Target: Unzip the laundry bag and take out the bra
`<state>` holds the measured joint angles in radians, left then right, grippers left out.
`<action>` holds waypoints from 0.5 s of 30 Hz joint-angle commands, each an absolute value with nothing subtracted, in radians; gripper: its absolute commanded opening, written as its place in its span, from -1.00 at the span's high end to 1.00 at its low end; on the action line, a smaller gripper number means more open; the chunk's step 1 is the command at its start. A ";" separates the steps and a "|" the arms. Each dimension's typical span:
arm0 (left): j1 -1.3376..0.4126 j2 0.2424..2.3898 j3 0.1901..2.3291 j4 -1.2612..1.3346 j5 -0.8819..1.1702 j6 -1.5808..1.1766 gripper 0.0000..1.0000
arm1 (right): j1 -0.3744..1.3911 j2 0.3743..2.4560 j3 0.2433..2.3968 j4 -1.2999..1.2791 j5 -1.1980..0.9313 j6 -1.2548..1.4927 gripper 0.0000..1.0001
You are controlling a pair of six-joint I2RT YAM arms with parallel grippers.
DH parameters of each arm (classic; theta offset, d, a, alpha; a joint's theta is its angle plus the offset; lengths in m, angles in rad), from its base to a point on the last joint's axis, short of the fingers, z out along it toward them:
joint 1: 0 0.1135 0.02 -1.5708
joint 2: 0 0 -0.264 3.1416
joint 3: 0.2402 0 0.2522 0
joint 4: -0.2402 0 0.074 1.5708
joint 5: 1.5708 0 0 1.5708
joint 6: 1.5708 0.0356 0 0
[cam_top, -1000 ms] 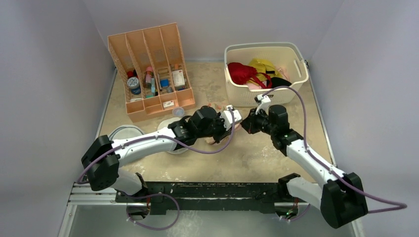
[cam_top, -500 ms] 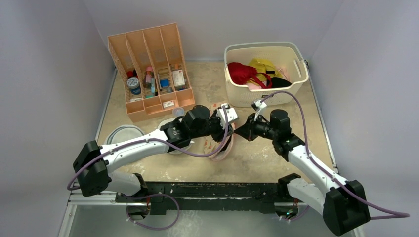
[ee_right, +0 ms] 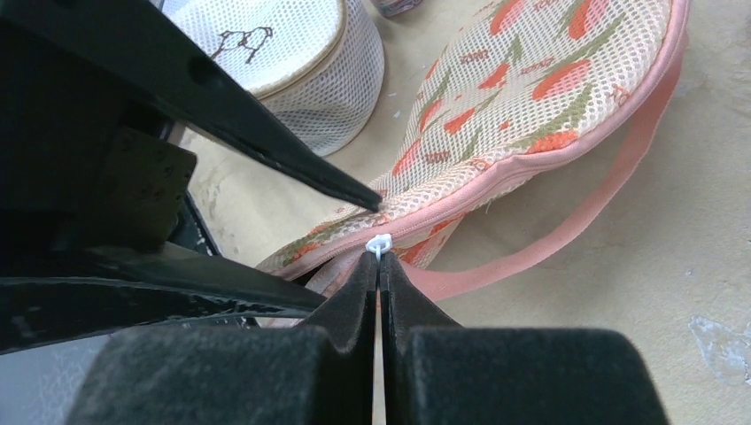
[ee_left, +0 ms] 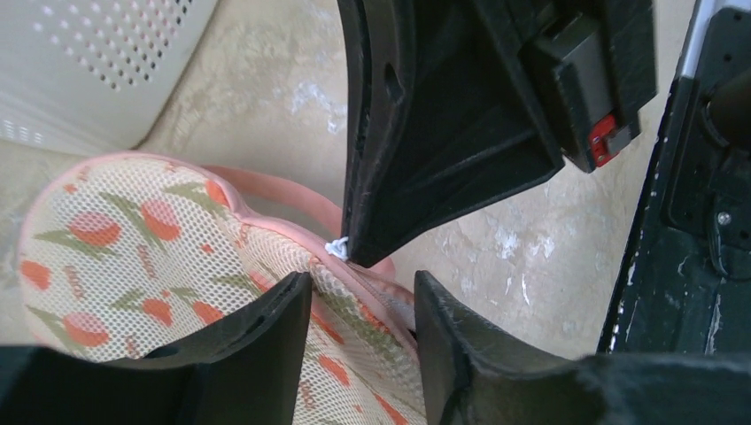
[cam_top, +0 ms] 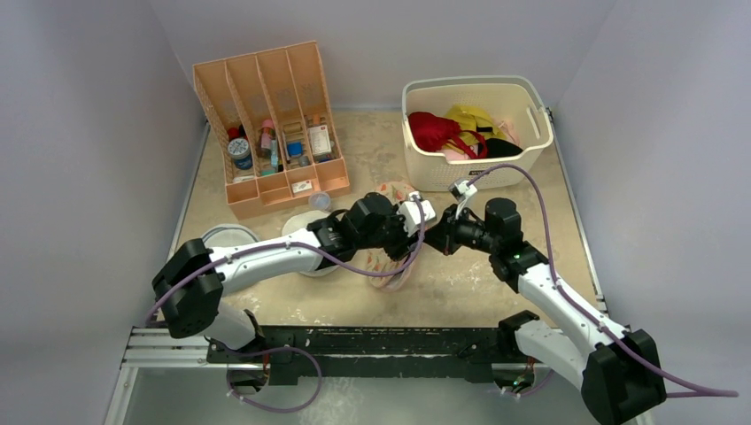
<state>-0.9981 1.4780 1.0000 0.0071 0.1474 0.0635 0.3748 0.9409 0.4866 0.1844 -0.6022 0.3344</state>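
The laundry bag (cam_top: 396, 189), cream mesh with red-orange flowers and a pink zip rim, hangs tilted between my two grippers. It fills the left wrist view (ee_left: 133, 248) and the right wrist view (ee_right: 531, 97). My left gripper (cam_top: 416, 215) straddles its rim and is closing on the edge (ee_left: 363, 292). My right gripper (cam_top: 440, 235) is shut (ee_right: 379, 258) on the small white zip pull (ee_right: 379, 243), which also shows in the left wrist view (ee_left: 336, 247). The two grippers almost touch. The zip looks closed near the pull. The bra is hidden.
A cream basket (cam_top: 474, 87) with red and yellow garments stands at the back right. A peach organiser (cam_top: 270, 124) with bottles is at the back left. A round white mesh bag with a glasses drawing (ee_right: 283, 62) and a plain mesh disc (cam_top: 221, 239) lie left of the case.
The left gripper lifted the printed case, swung left and came back right; the case now hangs below it. The right gripper shifted slightly left and stays at the zip.
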 commanded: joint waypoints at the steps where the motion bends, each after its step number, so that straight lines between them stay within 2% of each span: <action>1: -1.011 1.488 1.065 -0.011 0.142 0.068 0.16 | 0.382 0.918 0.499 0.224 -0.630 0.345 1.00; 10: -1.011 1.469 1.062 -0.015 0.129 0.097 0.95 | 0.382 0.928 0.497 0.201 -0.551 0.347 1.00; 11: -1.012 1.465 1.060 -0.015 0.130 0.101 1.00 | 0.382 0.931 0.497 0.201 -0.538 0.350 1.00; 15: -1.018 1.449 1.055 -0.020 0.138 0.119 1.00 | 0.382 0.958 0.491 0.189 -0.486 0.390 1.00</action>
<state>-1.0084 1.4994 1.0138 -0.0406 0.1219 0.0845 0.3809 0.9436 0.4866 0.1696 -0.5671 0.3500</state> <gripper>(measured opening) 0.025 0.005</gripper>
